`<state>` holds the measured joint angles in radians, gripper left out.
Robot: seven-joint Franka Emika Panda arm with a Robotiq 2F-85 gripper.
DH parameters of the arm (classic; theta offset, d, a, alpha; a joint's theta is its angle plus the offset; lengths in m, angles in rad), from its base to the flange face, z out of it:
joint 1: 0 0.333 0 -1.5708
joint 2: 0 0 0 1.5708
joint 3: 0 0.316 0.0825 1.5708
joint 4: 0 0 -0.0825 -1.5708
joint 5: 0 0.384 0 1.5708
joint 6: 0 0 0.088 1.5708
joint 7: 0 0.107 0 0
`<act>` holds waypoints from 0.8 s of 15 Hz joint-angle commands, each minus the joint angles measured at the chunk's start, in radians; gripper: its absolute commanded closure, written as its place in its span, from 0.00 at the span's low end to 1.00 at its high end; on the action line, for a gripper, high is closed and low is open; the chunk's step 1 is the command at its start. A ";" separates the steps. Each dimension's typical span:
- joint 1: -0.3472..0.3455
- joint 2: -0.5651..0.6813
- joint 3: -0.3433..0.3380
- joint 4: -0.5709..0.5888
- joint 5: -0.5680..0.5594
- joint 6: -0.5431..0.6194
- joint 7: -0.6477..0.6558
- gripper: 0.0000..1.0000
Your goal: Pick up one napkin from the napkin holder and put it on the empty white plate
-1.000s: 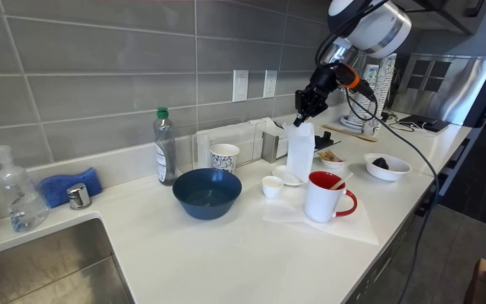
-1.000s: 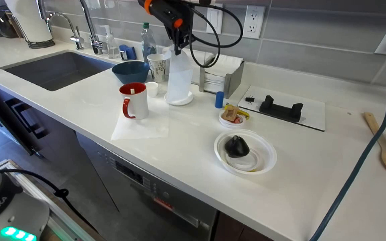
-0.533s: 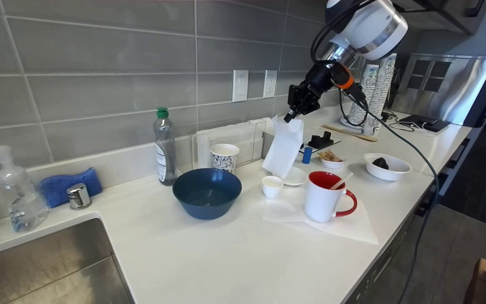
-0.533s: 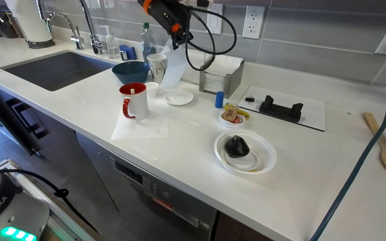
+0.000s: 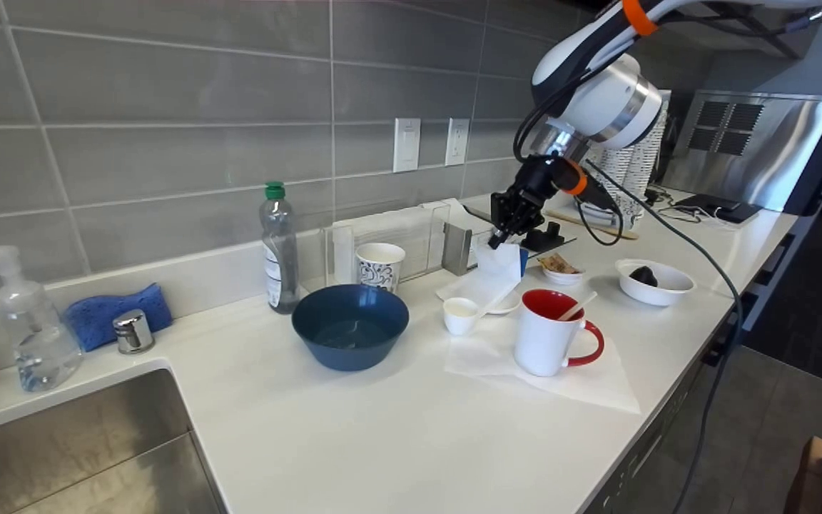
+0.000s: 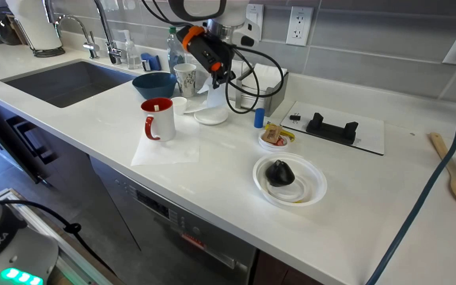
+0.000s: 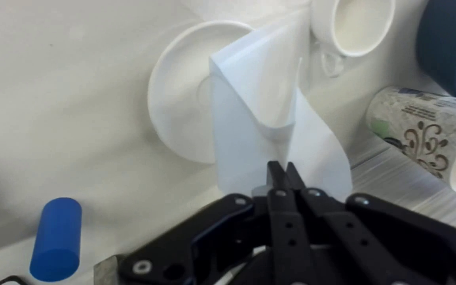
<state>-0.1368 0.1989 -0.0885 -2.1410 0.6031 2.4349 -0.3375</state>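
Observation:
The napkin (image 5: 494, 273), a floppy white sheet, hangs from my gripper (image 5: 498, 241) and bends at its lower end. It also shows in an exterior view (image 6: 215, 97) and in the wrist view (image 7: 238, 136). My gripper (image 7: 281, 168) is shut on its upper edge. The white plate (image 6: 211, 117) lies below; in the wrist view the napkin covers one side of the plate (image 7: 176, 107) and reaches past it toward the small white cup (image 7: 364, 25). I cannot tell whether the napkin touches the plate or cup. The silver-grey napkin holder (image 5: 457, 248) stands behind, with white sheets (image 6: 265, 77).
A white-and-red mug (image 5: 543, 339) stands on a flat white sheet (image 5: 596, 378) in front of the plate. A blue bowl (image 5: 350, 328), a patterned paper cup (image 5: 379, 265) and a clear holder (image 5: 439, 239) are near. A blue cylinder (image 6: 259, 118) stands beside the napkin holder.
The napkin first hung straight over the plate, then swung toward the bowl side. My gripper has since lowered, and the napkin's lower part now bends over near the plate and small cup.

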 commanded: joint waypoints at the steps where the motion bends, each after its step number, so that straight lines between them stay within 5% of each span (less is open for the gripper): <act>1: -0.010 0.084 0.011 0.036 -0.052 0.050 0.034 1.00; 12: -0.017 0.166 0.046 0.073 -0.192 0.068 0.076 1.00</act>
<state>-0.1388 0.3496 -0.0666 -2.0946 0.4538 2.5118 -0.2956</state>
